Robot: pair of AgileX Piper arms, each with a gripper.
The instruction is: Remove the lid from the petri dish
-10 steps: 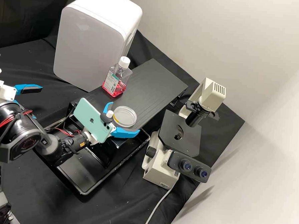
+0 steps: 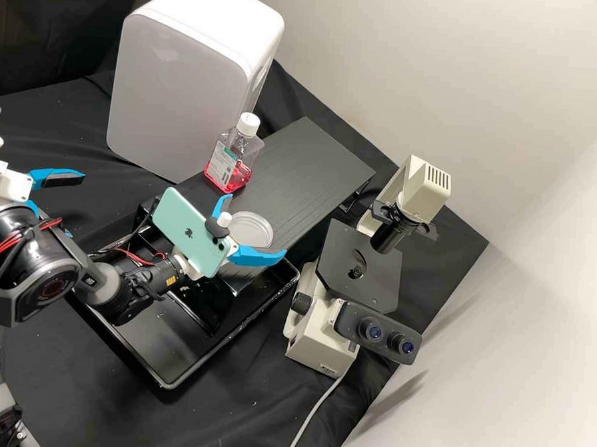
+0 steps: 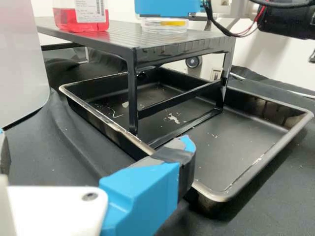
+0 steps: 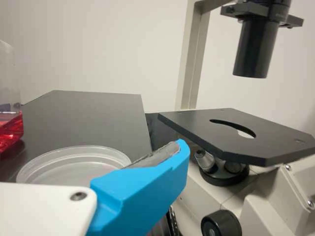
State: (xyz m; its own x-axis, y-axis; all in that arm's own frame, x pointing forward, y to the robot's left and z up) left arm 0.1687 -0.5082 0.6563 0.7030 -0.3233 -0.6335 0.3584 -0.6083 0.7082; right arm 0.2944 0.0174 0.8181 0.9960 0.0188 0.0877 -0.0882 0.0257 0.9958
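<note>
My right gripper (image 2: 257, 225) was wide open and held nothing. The petri dish (image 2: 250, 229) sat right between its two blue fingers (image 2: 260, 255). One finger was on the far side of the dish and one was on the near side. Both were close to the rim, but I could not tell if they touched it.

The dish was round and clear. It stood at the near edge of the black shelf (image 2: 301, 170). Its lid (image 4: 74, 160) looked to be on it. From my left wrist I saw a bit of yellow inside the dish.

A clear flask (image 2: 230, 156) with a white cap stood farther back on the same shelf, near the dish. It had red liquid in the bottom.

The shelf stood in a black tray (image 2: 159, 336). The tray had only some small white specks on its floor.

My left gripper (image 2: 43, 190) was far off at the left, well apart from the dish. Its fingers were spread apart and it held nothing too.

A big white box (image 2: 193, 64) stood at the far left behind the flask. A microscope (image 2: 354, 300) stood to the right of the tray.
</note>
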